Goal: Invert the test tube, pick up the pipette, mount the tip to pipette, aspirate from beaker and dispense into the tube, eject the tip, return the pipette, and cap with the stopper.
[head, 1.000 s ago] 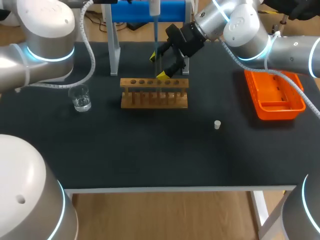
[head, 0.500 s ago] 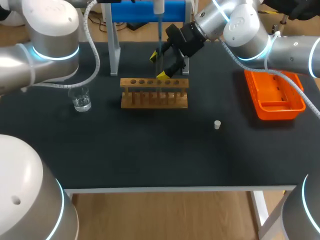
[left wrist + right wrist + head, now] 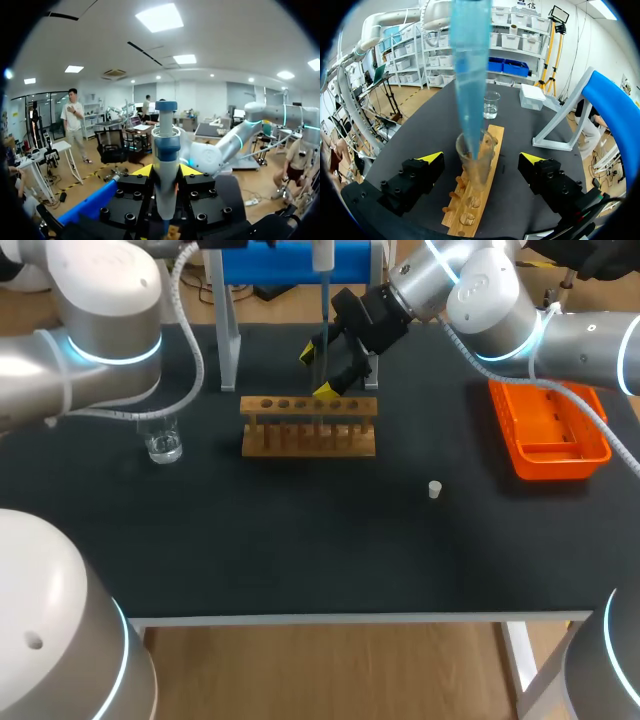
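My left gripper [image 3: 166, 170] is shut on the white and blue pipette [image 3: 166, 145], which hangs upright high above the wooden tube rack [image 3: 308, 426]. In the head view the pipette [image 3: 322, 254] shows at the far edge, and its long blue tip [image 3: 322, 315] points down at the rack. From the right wrist the blue tip [image 3: 470, 75] reaches into the mouth of a clear test tube [image 3: 476, 162] standing in the rack [image 3: 472, 205]. My right gripper [image 3: 481, 159] is open, one finger on each side of the tube, apart from it. The right gripper [image 3: 316, 372] sits just behind the rack.
A glass beaker [image 3: 163, 438] with clear liquid stands left of the rack. A small white stopper [image 3: 435, 489] lies to the front right. An orange bin [image 3: 548, 426] is at the right, and a blue-topped stand [image 3: 232, 340] at the back.
My left arm has shifted a little to the right, carrying the pipette and its tip with it. The right arm has stayed still.
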